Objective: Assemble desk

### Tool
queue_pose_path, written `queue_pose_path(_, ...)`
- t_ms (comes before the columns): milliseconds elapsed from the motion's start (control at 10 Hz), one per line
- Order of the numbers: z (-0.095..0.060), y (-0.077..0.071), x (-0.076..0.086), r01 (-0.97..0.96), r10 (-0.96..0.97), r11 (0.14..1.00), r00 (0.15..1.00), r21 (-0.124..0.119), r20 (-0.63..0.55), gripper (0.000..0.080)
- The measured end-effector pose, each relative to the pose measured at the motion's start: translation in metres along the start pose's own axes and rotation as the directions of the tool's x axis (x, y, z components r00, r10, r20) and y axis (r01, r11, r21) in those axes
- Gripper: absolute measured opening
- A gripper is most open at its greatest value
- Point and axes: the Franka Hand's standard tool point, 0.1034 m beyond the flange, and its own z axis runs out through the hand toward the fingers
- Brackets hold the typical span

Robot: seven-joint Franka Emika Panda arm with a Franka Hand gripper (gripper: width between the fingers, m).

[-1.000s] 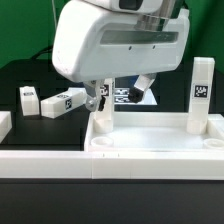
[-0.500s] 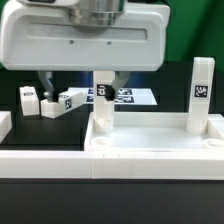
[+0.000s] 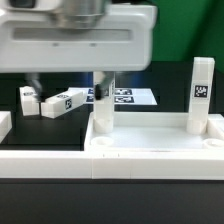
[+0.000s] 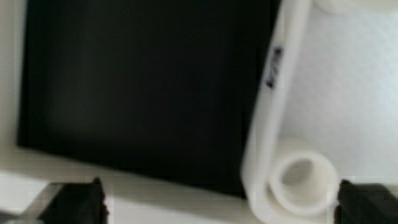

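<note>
The white desk tabletop [image 3: 150, 140] lies rim-up at the front of the black table. One tagged leg [image 3: 202, 92] stands upright in its corner at the exterior view's right. Another leg [image 3: 103, 108] stands at the corner on the exterior view's left. Two loose legs [image 3: 28, 100] [image 3: 62, 102] lie on the table behind. My gripper [image 3: 72, 90] hangs low over the left corner, open. In the wrist view the tabletop's empty round corner socket sits between the fingers of the gripper [image 4: 222, 202], nearer one finger, and neither finger touches it.
The marker board [image 3: 130, 97] lies flat behind the tabletop. A long white rail [image 3: 40, 160] runs along the front at the exterior view's left. A white part's edge [image 3: 3, 124] shows at the far left.
The gripper has shifted toward the exterior view's left and turned square to the camera. Its jaws have stayed open. The legs and tabletop have not moved.
</note>
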Motion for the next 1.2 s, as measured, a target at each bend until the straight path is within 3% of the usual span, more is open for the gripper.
queue_pose_path(100, 0.009, 0.013, -0.019, -0.033, 0.033, 0.999, 0.999, 0.023, 0.004, 0.0648)
queue_pose_path(200, 0.012, 0.019, -0.027, -0.047, 0.047, 0.999, 0.999, 0.025, 0.014, 0.0648)
queue_pose_path(300, 0.012, 0.013, -0.024, -0.041, 0.041, 0.999, 0.999, 0.017, 0.012, 0.0648)
queue_pose_path(700, 0.013, 0.015, -0.025, -0.043, 0.042, 0.999, 0.999, 0.018, 0.014, 0.0648)
queue_pose_path(800, 0.019, 0.022, -0.037, -0.112, 0.111, 0.992, 0.994, 0.052, 0.013, 0.0648)
queue_pose_path(1000, 0.036, 0.036, -0.078, -0.185, 0.181, 0.980, 0.982, 0.079, 0.052, 0.0648)
queue_pose_path(1200, 0.036, 0.036, -0.076, -0.185, 0.181, 0.980, 0.982, 0.077, 0.050, 0.0648)
